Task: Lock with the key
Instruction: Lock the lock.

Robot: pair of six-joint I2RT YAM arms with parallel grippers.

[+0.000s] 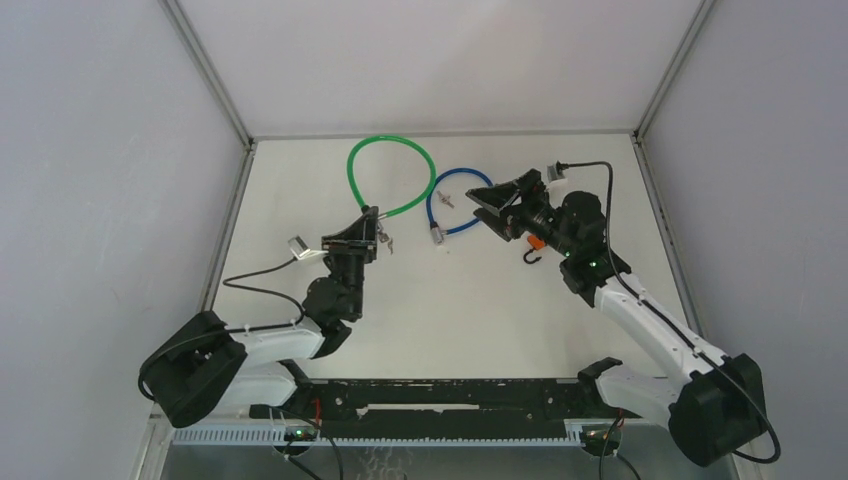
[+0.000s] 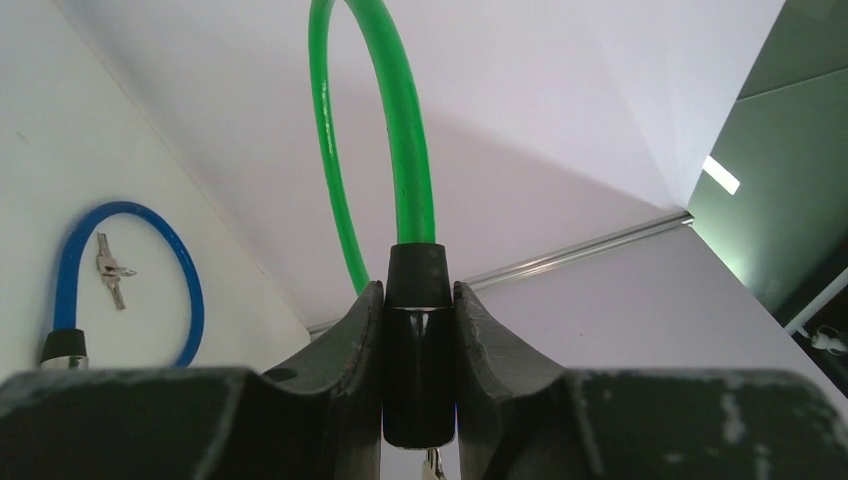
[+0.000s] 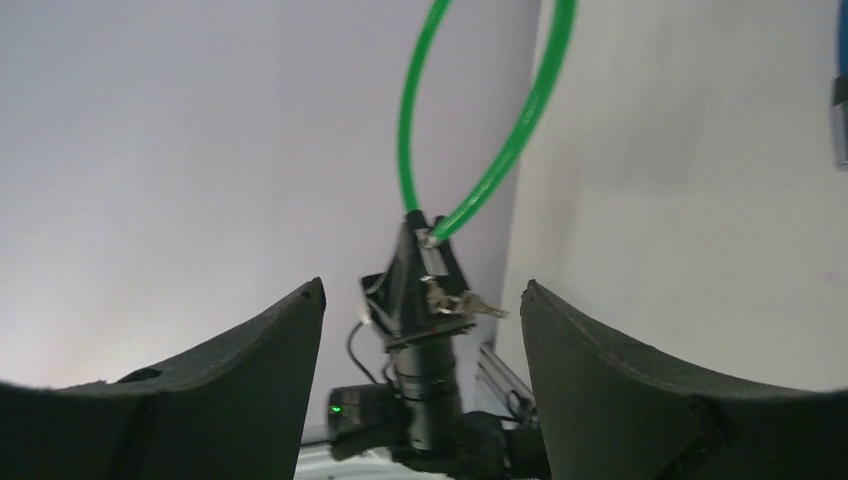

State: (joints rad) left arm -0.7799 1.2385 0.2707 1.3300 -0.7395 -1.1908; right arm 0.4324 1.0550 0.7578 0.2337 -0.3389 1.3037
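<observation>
The green cable lock (image 1: pixel 352 170) has its black lock barrel (image 2: pixel 418 340) clamped between the fingers of your left gripper (image 1: pixel 365 232), lifted at the left of the desk (image 1: pixel 450 310). The loop arcs up and away from the gripper. In the left wrist view the barrel fills the gap between the two pads, which press on both its sides. Its lower end is in full view above the frame edge, with only a sliver of metal showing below it.

A small bunch of keys (image 3: pixel 465 303) hangs at the barrel. The right wrist view shows it best, though it is too small and soft there to tell whether a key sits in the keyhole. That view also shows both ends of the green cable meeting at the barrel; you cannot tell whether the silver tip is fully seated.

Your right gripper (image 1: pixel 490 205) is spread wide, grasping nothing, and faces the left one across the desk.

Just beside it a blue cable lock (image 1: pixel 432 205) lies flat on the desk, its right side hidden under the gripper. A second set of keys (image 1: pixel 445 200) lies inside the blue loop.
</observation>
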